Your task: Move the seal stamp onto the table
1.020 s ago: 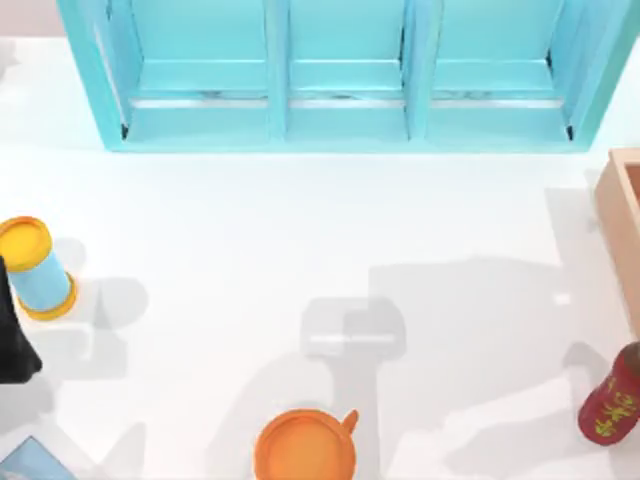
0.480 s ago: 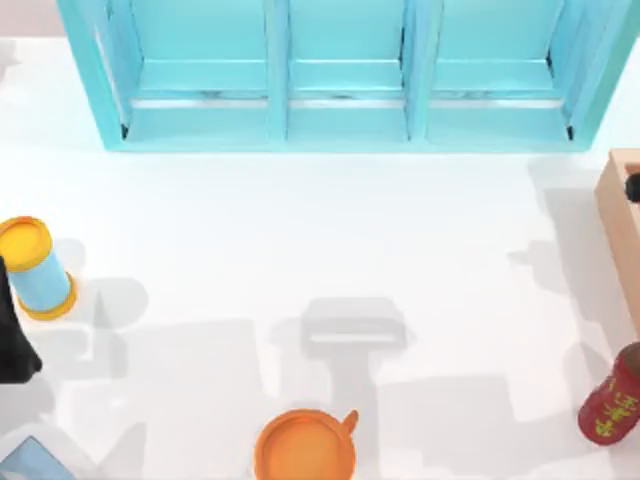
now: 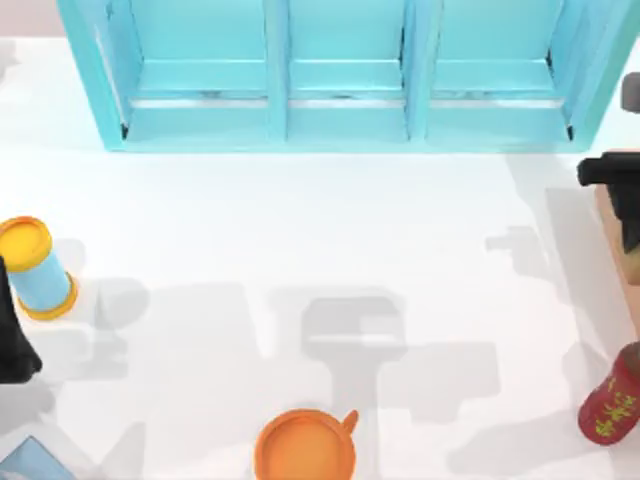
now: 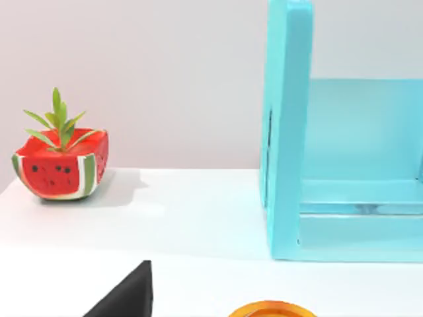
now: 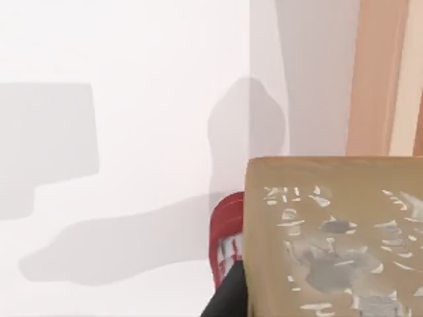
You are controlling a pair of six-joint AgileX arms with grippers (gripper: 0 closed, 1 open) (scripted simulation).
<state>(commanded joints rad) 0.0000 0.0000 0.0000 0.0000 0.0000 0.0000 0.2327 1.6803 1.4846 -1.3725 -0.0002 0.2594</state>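
The right gripper [image 3: 612, 180] is seen at the top view's right edge, a dark shape above the far end of the light-wood box [image 3: 622, 245]; whether its fingers are apart or together cannot be told. In the right wrist view a tan-brown, flat-faced rectangular block, the seal stamp [image 5: 334, 234], is seen close to the camera, its stone-like face flecked with pale and grey marks, with a dark piece of the gripper at its lower corner; whether it is gripped cannot be told. Beyond it a red bottle [image 5: 226, 238] is partly hidden, standing on the smooth white table [image 3: 300, 230] beside the box's pale wall. The left gripper [image 3: 12, 335] is parked at the left edge, beside a yellow-capped blue cylinder [image 3: 35, 268] standing upright. A turquoise shelf cabinet [image 3: 340, 75] spans the far side, and an orange cup [image 3: 305, 447] stands at the near edge.
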